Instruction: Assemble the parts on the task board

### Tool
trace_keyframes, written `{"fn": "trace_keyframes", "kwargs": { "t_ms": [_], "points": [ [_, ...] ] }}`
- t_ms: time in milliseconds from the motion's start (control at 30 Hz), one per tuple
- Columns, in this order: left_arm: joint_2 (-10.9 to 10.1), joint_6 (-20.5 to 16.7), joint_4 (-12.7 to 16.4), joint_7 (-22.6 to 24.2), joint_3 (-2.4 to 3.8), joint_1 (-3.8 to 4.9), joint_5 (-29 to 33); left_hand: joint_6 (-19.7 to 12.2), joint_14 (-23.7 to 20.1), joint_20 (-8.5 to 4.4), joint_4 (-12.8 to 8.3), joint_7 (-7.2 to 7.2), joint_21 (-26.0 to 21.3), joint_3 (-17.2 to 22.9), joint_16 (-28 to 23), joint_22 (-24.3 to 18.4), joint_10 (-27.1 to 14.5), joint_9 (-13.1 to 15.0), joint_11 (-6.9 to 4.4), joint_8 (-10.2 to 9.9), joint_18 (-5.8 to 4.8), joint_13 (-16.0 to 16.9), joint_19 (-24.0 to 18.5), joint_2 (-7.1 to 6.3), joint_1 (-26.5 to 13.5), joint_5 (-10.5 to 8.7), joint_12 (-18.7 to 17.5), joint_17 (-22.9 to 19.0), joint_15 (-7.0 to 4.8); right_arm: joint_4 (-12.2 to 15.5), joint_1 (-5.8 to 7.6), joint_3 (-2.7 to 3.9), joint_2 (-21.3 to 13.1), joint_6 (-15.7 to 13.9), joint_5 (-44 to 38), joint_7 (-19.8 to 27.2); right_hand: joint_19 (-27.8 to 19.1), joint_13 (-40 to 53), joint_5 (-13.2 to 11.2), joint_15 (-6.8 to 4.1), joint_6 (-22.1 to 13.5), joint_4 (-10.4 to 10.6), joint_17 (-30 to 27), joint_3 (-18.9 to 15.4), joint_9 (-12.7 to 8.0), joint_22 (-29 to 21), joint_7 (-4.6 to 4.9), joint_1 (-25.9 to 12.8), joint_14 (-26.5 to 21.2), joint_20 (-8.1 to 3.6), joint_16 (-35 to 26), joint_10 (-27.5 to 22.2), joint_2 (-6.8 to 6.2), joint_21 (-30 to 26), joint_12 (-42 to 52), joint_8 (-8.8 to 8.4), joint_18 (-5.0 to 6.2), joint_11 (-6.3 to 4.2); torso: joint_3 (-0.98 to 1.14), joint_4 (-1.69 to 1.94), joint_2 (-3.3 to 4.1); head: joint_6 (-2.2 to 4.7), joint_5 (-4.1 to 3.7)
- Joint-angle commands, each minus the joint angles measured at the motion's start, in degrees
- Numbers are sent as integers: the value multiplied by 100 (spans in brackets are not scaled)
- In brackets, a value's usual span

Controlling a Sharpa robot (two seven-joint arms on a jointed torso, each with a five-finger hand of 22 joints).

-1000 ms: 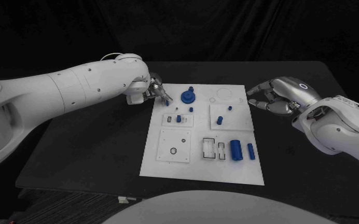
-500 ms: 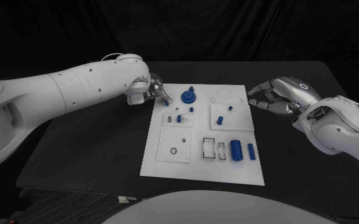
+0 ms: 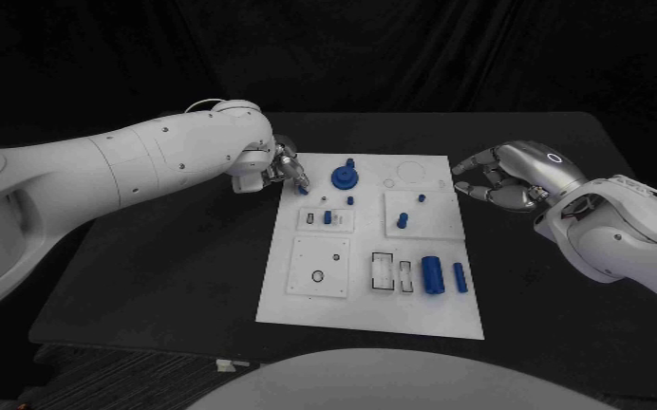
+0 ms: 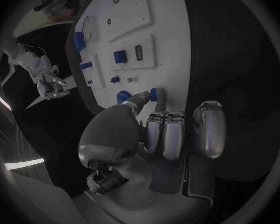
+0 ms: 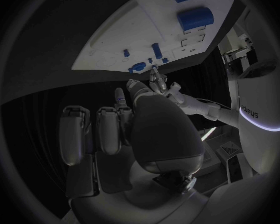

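Presently pinching a small blue part between thumb and fingertip with the left hand, right at the far left corner of the task board. Seen from the left wrist as the same small blue part, caught at the thumb's tip just over the board's edge, with the other fingers of that hand curled side by side above the black table. Cannot tell whether the part touches the board or hangs just clear of it. Over on the other side, keeping the right hand off the board, beside its far right corner and apart from it, fingers curled in together on nothing, above bare table. From the right wrist, looking past those curled fingers toward the board. On the board itself: a round blue piece with a knob near the far edge, just beside the left hand's fingertips; a small blue peg right behind it toward the robot; another blue peg and a short blue piece on the right half; a tiny blue block on the left half. Nearer the robot, a thick blue cylinder lying next to a slimmer blue rod, both beside two white rectangular slots.
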Motion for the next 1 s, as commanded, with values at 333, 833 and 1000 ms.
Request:
{"fn": "trace_keyframes", "kwargs": {
  "t_ms": [333, 833, 1000],
  "points": [
    [-63, -98, 59, 198, 5, -11, 4, 35, 605, -13, -280, -12, -29, 637, 15, 1065, 601, 125, -17, 28, 76, 1509, 10, -148, -146, 320, 20, 1510, 0, -4, -16, 3, -8, 34, -16, -94, 296, -270, 38, 33, 42, -2, -15, 44, -12, 1317, -6, 92, 264, 41, -22, 180, 10, -37, -23, -33, -80, 40, 0, 1, -1, -1, 3],
    [-418, 251, 746, -80, 6, 147, 4, 203, 605, -39, -370, -60, -46, 897, 15, 1077, 601, 204, -58, 127, 78, 1509, 16, -256, -306, 367, 20, 1510, -33, 31, -16, 3, -66, 63, -16, -151, 293, -302, 53, 34, 44, -13, -32, 60, -15, 1315, -4, 105, 261, 41, -29, 170, 15, -44, -46, -36, -78, 42, 1, 1, 2, -1, -19],
    [-516, 484, 1010, -327, 6, 247, 4, 241, 605, -50, -383, -70, -46, 983, 15, 1083, 601, 199, -69, 122, 76, 1509, 23, -284, -377, 301, 20, 1510, -44, 38, -16, 3, -73, 77, -16, -166, 290, -375, 62, 39, 40, -21, -41, 73, -20, 1313, 6, 113, 259, 43, -34, 146, 16, -49, -98, -43, -77, 29, 1, 1, 2, -1, 20]
  ]
}}
